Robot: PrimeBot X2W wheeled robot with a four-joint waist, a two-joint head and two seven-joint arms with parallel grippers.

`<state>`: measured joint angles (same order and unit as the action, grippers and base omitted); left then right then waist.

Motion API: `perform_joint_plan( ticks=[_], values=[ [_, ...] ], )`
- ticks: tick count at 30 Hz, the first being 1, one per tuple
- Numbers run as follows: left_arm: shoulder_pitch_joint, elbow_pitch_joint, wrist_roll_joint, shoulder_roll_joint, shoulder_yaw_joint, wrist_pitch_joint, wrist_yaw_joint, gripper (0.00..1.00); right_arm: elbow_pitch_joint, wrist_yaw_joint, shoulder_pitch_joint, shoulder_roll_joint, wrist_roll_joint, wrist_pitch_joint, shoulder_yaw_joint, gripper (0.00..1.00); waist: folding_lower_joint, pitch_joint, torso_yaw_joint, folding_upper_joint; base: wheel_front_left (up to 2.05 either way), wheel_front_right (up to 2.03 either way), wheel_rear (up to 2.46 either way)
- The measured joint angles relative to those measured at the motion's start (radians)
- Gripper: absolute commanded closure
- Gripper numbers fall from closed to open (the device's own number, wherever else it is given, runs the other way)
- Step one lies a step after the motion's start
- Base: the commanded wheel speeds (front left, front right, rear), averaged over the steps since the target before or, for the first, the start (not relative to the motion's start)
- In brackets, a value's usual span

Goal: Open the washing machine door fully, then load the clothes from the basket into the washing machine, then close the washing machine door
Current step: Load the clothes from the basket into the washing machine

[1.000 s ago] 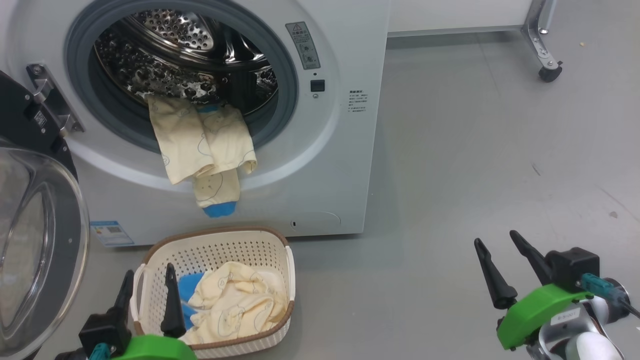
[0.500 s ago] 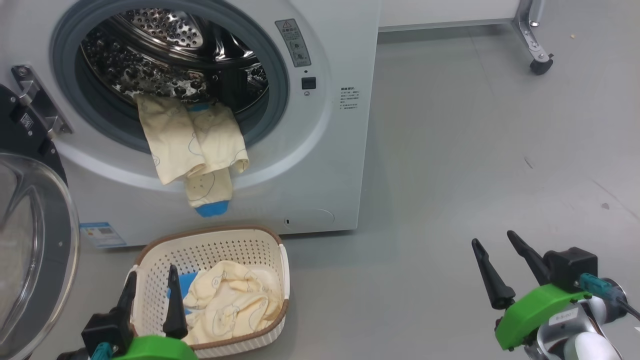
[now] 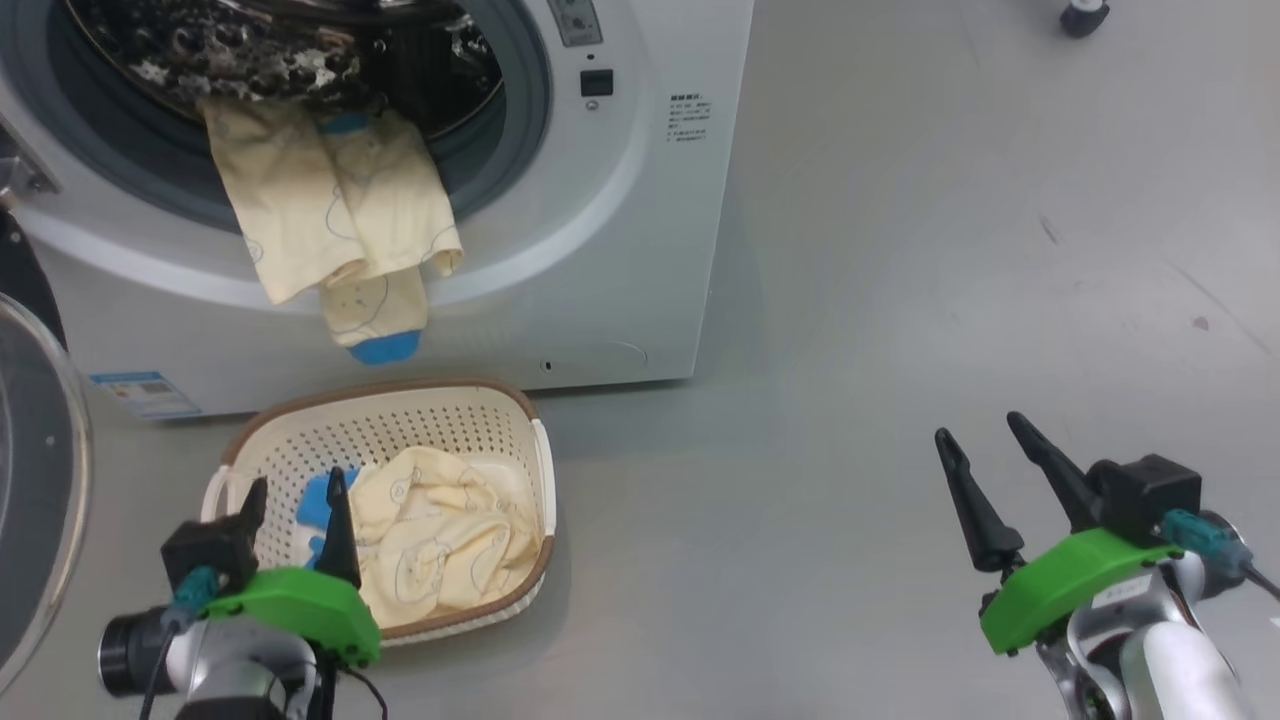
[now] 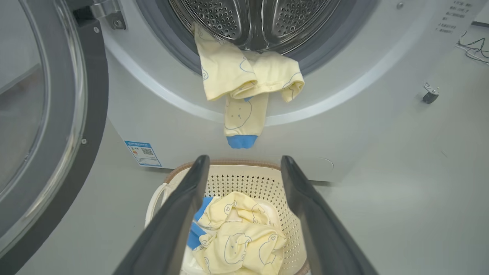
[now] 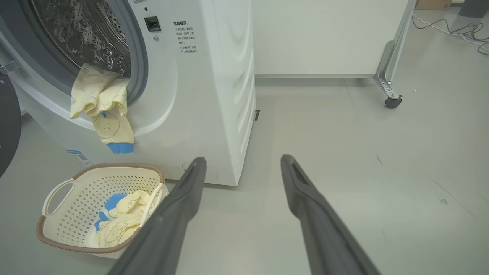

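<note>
The washing machine (image 3: 620, 250) stands with its door (image 3: 40, 500) swung open at the left. One pale-yellow garment (image 3: 330, 210) with a blue cuff hangs out over the grey gasket, half in the drum. On the floor in front of the machine sits the basket (image 3: 400, 390), with more of the clothes (image 3: 440, 540) bunched inside. My left gripper (image 3: 298, 482) is open over the basket's near-left corner, its fingers apart above the clothes (image 4: 237, 236) and holding nothing. My right gripper (image 3: 978, 428) is open over bare floor, far to the right of the basket (image 5: 114, 167).
The open door (image 4: 91, 95) fills the space left of the basket. Grey floor stretches to the right of the machine. A white cabinet on a castor (image 5: 392, 102) stands behind, with cables (image 5: 450, 26) lying on the floor further back.
The head camera has tipped downward, so the machine and basket sit higher in the picture. More of my left wrist shows by the basket. Both grippers stay open.
</note>
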<state>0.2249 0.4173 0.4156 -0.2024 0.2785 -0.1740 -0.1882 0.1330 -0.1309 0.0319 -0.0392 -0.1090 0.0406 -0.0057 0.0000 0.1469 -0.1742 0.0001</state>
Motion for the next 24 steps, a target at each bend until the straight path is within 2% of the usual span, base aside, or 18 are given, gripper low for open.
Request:
perform_joint_plan(
  ticks=[15,24],
  values=[
    [0.49,0.473,0.043,-0.019,-0.007,0.068,0.145,0.0,0.016,0.0,0.169,0.0,-0.05,0.076,0.047,0.0,0.0002,0.273,-0.054,-0.0001,0.0,0.0,0.0],
    [0.707,0.638,0.052,-0.064,-0.016,0.104,0.188,0.0,0.052,0.0,0.223,0.0,-0.101,0.127,0.086,0.0,0.0004,0.421,-0.102,-0.0001,0.0,0.0,0.0]
  ],
)
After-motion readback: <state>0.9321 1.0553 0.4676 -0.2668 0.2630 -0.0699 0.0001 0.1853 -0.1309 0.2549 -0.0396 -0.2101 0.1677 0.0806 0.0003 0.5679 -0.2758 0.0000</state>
